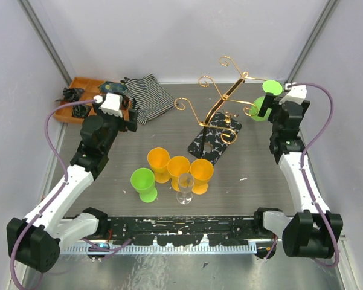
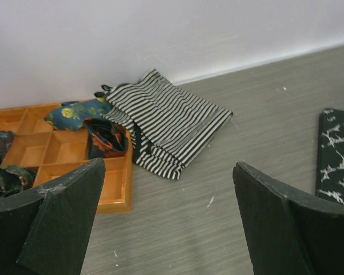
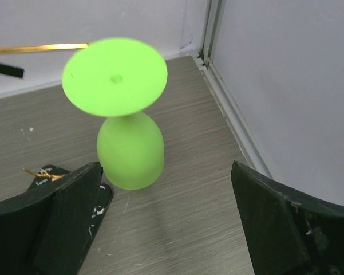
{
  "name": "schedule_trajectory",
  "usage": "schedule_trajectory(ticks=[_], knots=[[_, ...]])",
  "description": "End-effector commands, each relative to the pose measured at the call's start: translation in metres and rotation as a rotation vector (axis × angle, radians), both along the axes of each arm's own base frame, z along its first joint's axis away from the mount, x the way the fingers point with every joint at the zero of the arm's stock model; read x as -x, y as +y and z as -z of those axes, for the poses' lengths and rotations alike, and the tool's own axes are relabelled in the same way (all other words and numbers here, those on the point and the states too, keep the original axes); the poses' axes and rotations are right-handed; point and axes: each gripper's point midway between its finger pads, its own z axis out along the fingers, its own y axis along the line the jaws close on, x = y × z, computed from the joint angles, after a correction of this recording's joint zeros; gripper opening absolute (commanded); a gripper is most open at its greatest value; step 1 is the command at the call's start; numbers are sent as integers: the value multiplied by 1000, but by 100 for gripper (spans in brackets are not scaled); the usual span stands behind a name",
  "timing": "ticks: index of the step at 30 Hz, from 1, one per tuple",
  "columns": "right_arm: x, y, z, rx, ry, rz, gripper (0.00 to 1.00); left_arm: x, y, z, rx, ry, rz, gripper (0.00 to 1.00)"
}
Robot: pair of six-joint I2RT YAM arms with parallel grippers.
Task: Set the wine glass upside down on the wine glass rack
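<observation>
From above, one rack point(image 1: 216, 136) stands right of centre on the table point(image 1: 272, 187), its gold stem slanting up and back from a black speckled base. There are two green glasses. The green glass point(image 1: 263, 106) is upside down at the rack's right scroll arm, foot uppermost. The second green glass point(image 1: 144, 183) stands upright near the front beside three orange glasses point(image 1: 179, 168) and one clear glass point(image 1: 185, 187), all clustered together. One striped cloth point(image 1: 148, 96) lies beside one tray point(image 1: 84, 90) at the back left. The left arm point(image 1: 78, 175) reaches toward the tray. The right arm point(image 1: 299, 175) stretches up the right side, its wrist just beside the green glass.

In the left wrist view, the left gripper point(image 2: 169, 172) is spread wide and holds nothing. It is above bare table, with the tray, the cloth and a corner of the rack base ahead of it.

In the right wrist view, the right gripper point(image 3: 169, 175) is fully spread and empty. The green glass is just ahead of the fingers point(image 3: 51, 223), nearer the left one and apart from both.
</observation>
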Motion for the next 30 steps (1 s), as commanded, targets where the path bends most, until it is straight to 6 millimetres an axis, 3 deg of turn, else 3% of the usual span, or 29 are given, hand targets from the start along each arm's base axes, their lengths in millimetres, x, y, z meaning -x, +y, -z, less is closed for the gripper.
schedule_trajectory(ticks=[1, 6, 12, 17, 25, 30], knots=[[12, -5, -73, -48, -116, 67, 100, 5, -17, 3, -32, 70, 104, 100], [5, 16, -98, -161, -67, -19, 97, 19, -28, 26, -83, 187, 199, 100], [-5, 50, -126, -252, -67, -156, 95, 56, -42, 49, -82, 326, 343, 100], [-19, 81, -130, -256, -32, -236, 94, 80, -52, 54, -20, 379, 422, 100], [-34, 128, -129, -243, -19, -332, 94, 82, -55, 65, -12, 423, 433, 96], [-38, 146, -133, -241, -25, -374, 94, 79, -59, 75, -45, 453, 436, 95]])
